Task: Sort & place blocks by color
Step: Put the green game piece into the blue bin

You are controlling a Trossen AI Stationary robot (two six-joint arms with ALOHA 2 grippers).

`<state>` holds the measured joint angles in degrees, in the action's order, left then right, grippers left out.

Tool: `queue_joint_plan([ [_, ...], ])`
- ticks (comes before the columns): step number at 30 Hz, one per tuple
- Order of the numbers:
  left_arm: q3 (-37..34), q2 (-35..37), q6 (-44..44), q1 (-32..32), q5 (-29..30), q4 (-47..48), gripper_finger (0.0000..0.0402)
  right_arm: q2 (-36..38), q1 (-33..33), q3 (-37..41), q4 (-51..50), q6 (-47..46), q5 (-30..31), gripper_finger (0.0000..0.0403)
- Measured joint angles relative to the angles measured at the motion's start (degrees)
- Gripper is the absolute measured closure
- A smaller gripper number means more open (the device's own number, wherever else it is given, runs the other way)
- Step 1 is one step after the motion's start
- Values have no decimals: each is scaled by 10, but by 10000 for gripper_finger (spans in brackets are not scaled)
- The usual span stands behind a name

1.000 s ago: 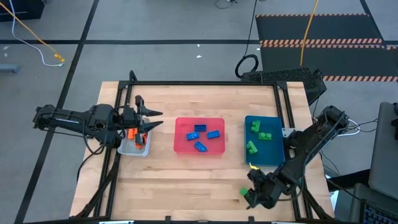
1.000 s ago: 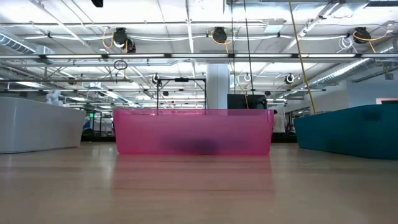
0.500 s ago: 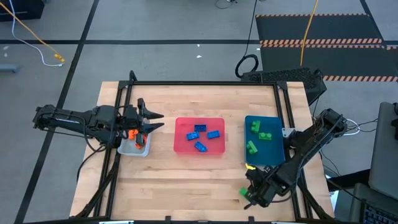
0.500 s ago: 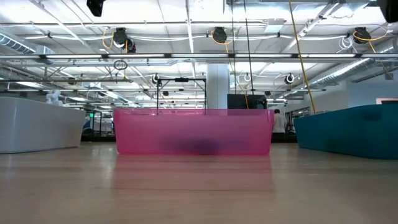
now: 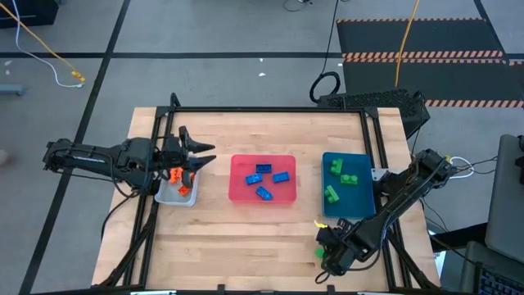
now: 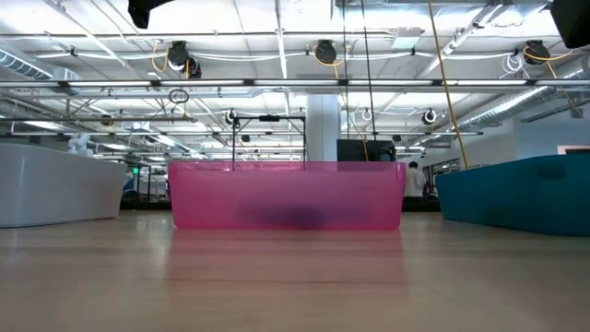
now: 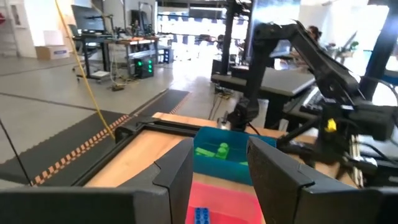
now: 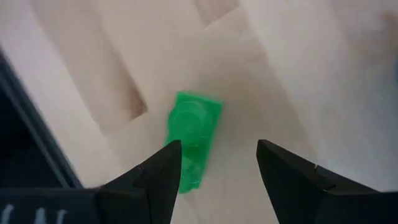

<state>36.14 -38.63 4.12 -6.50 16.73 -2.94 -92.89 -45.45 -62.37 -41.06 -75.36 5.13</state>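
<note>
A single green block [image 8: 194, 139] lies on the bare table near the front edge; it also shows in the high view [image 5: 318, 252]. My right gripper [image 8: 217, 157] is open right above it, fingers pointing down, one finger on each side and the block close to one of them. My left gripper [image 5: 205, 157] is open and empty over the grey tray [image 5: 164, 197], which holds orange blocks [image 5: 182, 190]. Blue blocks [image 5: 264, 177] lie in the pink tray [image 5: 237, 195]. Green blocks [image 5: 337, 176] lie in the teal tray [image 5: 360, 205].
The three trays stand in a row across the table's middle; in the low view they show as the grey tray [image 6: 55, 189], the pink tray [image 6: 286, 194] and the teal tray [image 6: 516, 194]. A black frame [image 5: 270, 109] runs along the table's far and side edges.
My right gripper has come down a little, closer over the lone green block, which has stayed where it was.
</note>
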Motion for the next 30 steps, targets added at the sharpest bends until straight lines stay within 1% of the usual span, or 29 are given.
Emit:
queue_joint_plan([
  [6, 0, 0, 25, 18, 0, -7, 250, -7, -2, 0, 12, 46, -7, 200],
  [11, 0, -29, 44, 23, 16, -29, 250, -5, -13, 0, 7, 64, -7, 200],
  [14, 0, -63, 55, 23, 20, -63, 250, -6, -23, 0, 8, 71, -8, 200],
  [18, 0, -120, 71, 23, 19, -134, 250, -6, -36, 0, 14, 76, -4, 200],
  [22, 0, -171, 78, 16, 19, -202, 250, -6, -42, 0, 19, 99, 28, 200],
  [27, 0, -209, 69, -5, 18, -274, 250, -6, -39, 0, 19, 117, 43, 200],
  [30, 0, -226, 67, -17, 18, -294, 250, -6, -32, 0, 19, 108, 59, 200],
])
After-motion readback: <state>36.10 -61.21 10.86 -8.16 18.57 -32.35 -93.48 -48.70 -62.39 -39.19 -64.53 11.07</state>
